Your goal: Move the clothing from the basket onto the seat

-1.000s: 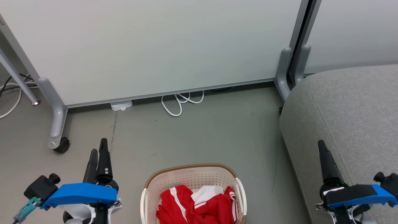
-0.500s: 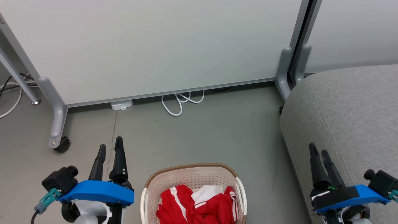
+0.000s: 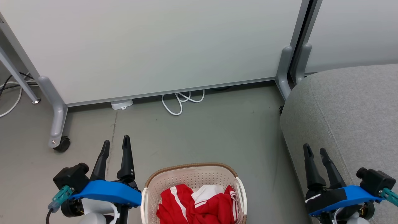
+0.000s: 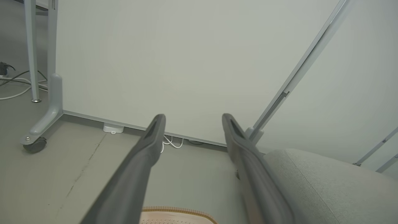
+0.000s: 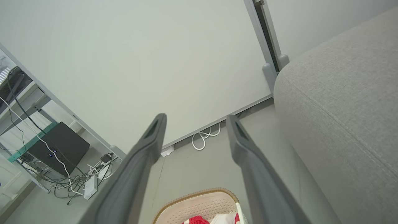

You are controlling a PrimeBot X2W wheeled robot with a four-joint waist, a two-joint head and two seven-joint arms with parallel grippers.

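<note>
So the basket (image 3: 189, 166) is sitting on the floor (image 3: 202, 133) at the bottom middle of the head view. The clothing (image 3: 199, 208) is lying bunched up inside it, all red with white stripes and a white bit poking up near the back. The seat (image 3: 351, 109) is sitting off to the robot's right, with a strip of bare floor between it and the basket.

The left gripper (image 3: 116, 140) is hanging just left of the basket, not touching it. Its fingers are pointing away toward the panel (image 3: 155, 46) and standing wide apart, gripping nothing at all. The right gripper (image 3: 314, 148) is hovering over the near edge of the seat, and its fingers are likewise spread wide with nothing between them.

In the left wrist view the two fingers are framing the bottom of the panel, and a sliver of the basket's brown rim is peeking in at the bottom edge. In the right wrist view the basket is showing low down between the fingers, with a scrap of red inside it, and the seat is running along the right side.

Behind all that, a white cable (image 3: 180, 104) is lying looped under the panel, and a caster (image 3: 62, 145) is resting on the floor on the left.
</note>
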